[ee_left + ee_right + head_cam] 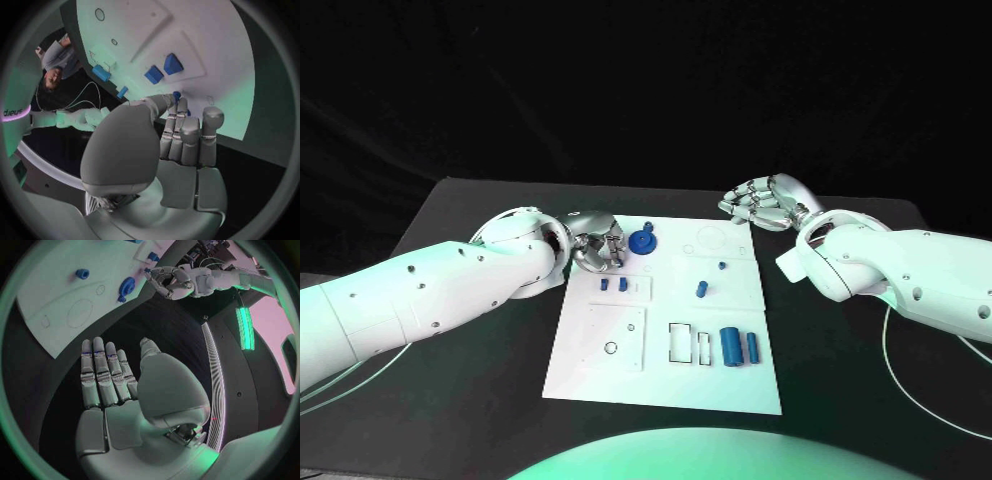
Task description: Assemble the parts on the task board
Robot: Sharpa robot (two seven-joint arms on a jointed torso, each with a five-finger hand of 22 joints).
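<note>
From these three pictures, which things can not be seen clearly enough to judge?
- Left hand, head view: whether its curled fingers hold a small blue piece; the fingers hide it.
- Left wrist view: small blue tip above the fingers; the rest is covered.
- Shallow outlines on the white task board: too faint.

White, rounded arm shells dotted with small dark screw holes end in silver hands with segmented fingers (pixel 103 372).

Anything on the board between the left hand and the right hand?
In the head view, a round blue part sits just beside the left hand; from there to the right hand, the task board shows only printed outlines.
</note>
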